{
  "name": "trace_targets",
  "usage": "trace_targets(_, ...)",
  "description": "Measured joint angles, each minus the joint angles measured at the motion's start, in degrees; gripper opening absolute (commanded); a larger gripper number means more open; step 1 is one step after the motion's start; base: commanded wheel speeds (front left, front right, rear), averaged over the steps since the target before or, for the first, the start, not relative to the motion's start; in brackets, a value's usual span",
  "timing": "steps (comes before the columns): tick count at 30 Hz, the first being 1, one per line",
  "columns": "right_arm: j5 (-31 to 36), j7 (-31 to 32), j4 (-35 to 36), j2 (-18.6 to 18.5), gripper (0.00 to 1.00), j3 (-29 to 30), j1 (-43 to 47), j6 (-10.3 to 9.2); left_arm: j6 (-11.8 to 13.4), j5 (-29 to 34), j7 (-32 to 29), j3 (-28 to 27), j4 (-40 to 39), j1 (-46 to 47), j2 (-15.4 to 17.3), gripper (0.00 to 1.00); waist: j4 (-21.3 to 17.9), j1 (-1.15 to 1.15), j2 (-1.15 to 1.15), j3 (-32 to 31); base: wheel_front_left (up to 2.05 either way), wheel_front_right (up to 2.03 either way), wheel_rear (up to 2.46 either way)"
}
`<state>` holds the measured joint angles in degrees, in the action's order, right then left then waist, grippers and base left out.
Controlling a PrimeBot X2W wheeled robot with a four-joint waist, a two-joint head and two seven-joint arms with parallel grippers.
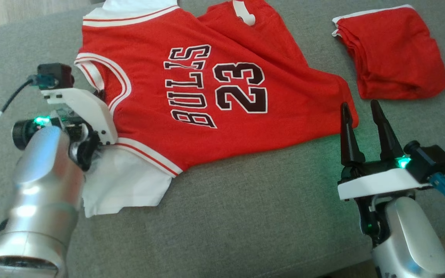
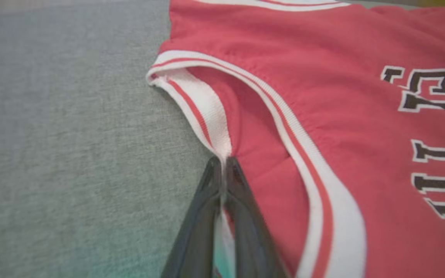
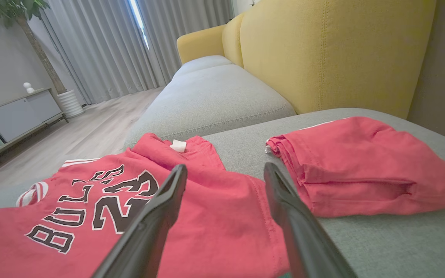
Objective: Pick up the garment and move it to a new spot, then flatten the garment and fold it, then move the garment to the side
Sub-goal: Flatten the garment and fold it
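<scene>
Left gripper (image 2: 224, 166) pinches only the jersey's (image 1: 207, 96) 9 o'clock trim (image 2: 203, 119), right gripper (image 1: 359, 108) spread at 4 o'clock; a one-sided lift could bunch it.

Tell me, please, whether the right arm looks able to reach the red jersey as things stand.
Probably yes: the right gripper is open and right by the edge of the jersey, with nothing between; the folded shorts lie aside.

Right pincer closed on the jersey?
No, the right pincer stands open, its fingers wide apart, pinching none of the jersey.
</scene>
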<state>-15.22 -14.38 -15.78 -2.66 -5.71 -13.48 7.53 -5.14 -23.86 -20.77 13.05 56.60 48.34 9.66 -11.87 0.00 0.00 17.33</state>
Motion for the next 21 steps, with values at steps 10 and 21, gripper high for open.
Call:
trace_targets(10, -0.4, 0.0, 0.4, 0.0, 1.00, 0.1, 0.0, 0.00, 3.1, 0.2, 11.1, -1.5, 0.9, 2.5, 3.4, 0.00, 0.1, 0.00, 0.00, 0.7, 0.00, 0.00, 0.00)
trace_targets(21, -0.4, 0.0, 0.3, 0.0, 1.00, 0.0, 0.0, 0.00, 6.2, 1.7, 23.2, -3.2, 1.1, 10.2, 7.3, 0.00, 0.2, 0.00, 0.00, 0.6, 0.00, 0.00, 0.00)
